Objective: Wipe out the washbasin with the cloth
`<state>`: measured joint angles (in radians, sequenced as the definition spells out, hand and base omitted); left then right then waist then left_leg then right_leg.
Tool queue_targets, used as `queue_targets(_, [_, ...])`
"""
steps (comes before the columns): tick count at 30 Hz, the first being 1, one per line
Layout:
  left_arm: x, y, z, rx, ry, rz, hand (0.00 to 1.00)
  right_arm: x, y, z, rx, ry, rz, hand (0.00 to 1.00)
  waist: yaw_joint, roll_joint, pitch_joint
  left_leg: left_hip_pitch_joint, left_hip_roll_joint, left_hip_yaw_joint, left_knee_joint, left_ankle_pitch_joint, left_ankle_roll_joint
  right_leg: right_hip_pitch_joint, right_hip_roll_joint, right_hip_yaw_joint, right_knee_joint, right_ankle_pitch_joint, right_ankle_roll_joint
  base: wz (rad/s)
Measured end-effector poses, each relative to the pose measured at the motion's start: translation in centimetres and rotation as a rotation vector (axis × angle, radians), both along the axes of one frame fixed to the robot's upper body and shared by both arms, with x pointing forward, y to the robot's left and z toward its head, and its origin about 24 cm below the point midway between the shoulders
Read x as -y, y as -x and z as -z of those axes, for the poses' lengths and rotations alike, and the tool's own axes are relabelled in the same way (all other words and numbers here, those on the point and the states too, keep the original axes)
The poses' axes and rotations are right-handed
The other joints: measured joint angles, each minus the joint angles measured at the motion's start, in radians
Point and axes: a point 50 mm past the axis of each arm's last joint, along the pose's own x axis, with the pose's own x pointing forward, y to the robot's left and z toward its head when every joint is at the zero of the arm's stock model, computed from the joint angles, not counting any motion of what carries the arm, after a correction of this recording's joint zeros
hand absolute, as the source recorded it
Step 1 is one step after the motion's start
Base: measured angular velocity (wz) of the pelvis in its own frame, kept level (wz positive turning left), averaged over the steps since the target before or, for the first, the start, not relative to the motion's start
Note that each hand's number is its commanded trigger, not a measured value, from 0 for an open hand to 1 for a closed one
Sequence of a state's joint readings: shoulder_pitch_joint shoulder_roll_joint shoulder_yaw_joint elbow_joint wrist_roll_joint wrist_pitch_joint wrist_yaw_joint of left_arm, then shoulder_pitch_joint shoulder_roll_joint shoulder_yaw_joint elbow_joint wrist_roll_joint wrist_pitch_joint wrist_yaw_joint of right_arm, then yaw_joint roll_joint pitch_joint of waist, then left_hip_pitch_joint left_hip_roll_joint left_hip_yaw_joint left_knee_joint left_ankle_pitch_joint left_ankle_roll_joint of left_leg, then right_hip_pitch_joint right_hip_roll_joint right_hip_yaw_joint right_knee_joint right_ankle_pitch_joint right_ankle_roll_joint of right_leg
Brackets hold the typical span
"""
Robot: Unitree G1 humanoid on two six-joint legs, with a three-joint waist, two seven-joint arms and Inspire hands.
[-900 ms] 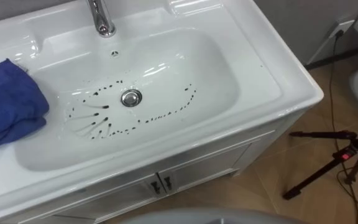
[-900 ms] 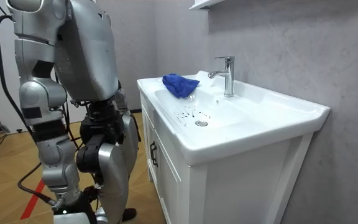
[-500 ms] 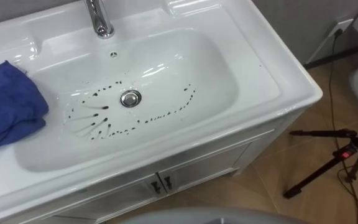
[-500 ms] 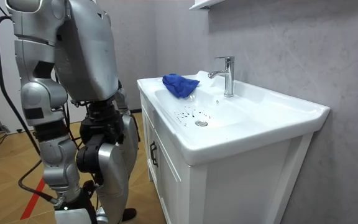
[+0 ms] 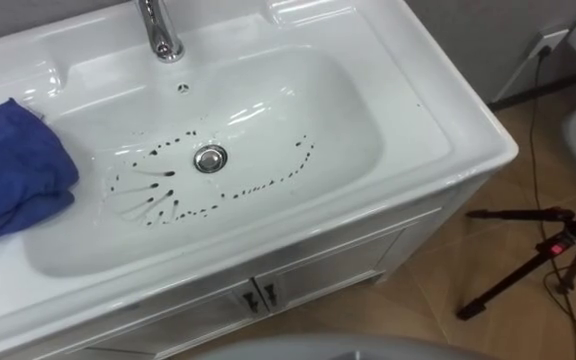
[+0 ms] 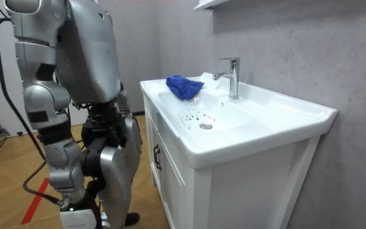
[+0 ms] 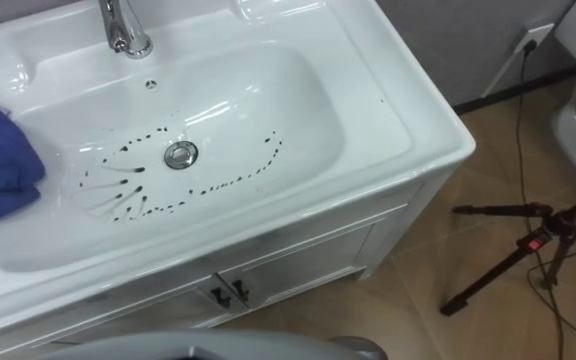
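White basin [image 5: 348, 120], dark spots ringing drain [image 5: 210, 157]. Long axis runs L-R before robot, tap [image 5: 160, 30] at far edge. Blue cloth [image 5: 13, 165] bunched on L rim. R hand [image 6: 75, 217] hangs low, grip can't tell.

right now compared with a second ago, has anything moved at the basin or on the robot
In the room view the robot's right arm, hanging at its side, has swung a little toward the cabinet. Nothing was taken hold of or let go. The blue cloth lies as before on the left ledge of the basin, and the dark specks around the drain are unwiped.
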<state>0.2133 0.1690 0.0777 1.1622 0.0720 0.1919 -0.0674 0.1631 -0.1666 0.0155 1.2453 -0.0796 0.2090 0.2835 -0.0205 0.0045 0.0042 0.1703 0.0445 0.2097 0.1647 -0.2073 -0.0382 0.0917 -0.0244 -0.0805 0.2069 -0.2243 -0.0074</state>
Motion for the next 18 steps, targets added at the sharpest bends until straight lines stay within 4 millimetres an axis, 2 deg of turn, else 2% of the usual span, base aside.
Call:
queue_targets(7, [-0.2,1.0,-0.1,-0.034,-0.038,-0.048,0.0,-0.3,0.4,0.1,-0.033,-0.005,0.004,0.0,0.002,-0.006,-0.0021,0.017,0.0,0.001,0.0,0.0,0.0,0.016,-0.001,-0.006,0.0,-0.001,0.0,0.02])
queue_targets(12, [-0.3,2.4,-0.2,-0.073,-0.096,-0.121,0.0,-0.6,0.8,0.1,-0.057,-0.011,0.008,0.0,0.007,-0.02,-0.0012,0.035,0.0,-0.003,-0.001,0.0,0.0,0.037,-0.002,-0.011,-0.002,-0.001,0.0,0.03])
queue_targets(15, [-0.3,2.7,-0.2,-0.07,-0.121,-0.207,0.0,-0.5,1.0,0.1,-0.071,-0.006,0.011,0.0,0.025,-0.02,-0.0011,0.032,-0.002,-0.025,-0.001,0.0,0.0,0.037,-0.002,-0.01,-0.001,0.0,0.002,0.02])
queue_targets(18, [-0.5,3.3,-0.3,-0.069,-0.153,-0.338,0.0,-0.4,1.0,0.0,-0.087,0.001,0.02,0.0,0.043,-0.016,-0.0032,0.029,-0.002,-0.028,-0.001,-0.002,0.003,0.038,-0.003,-0.022,-0.001,0.001,0.003,0.14])
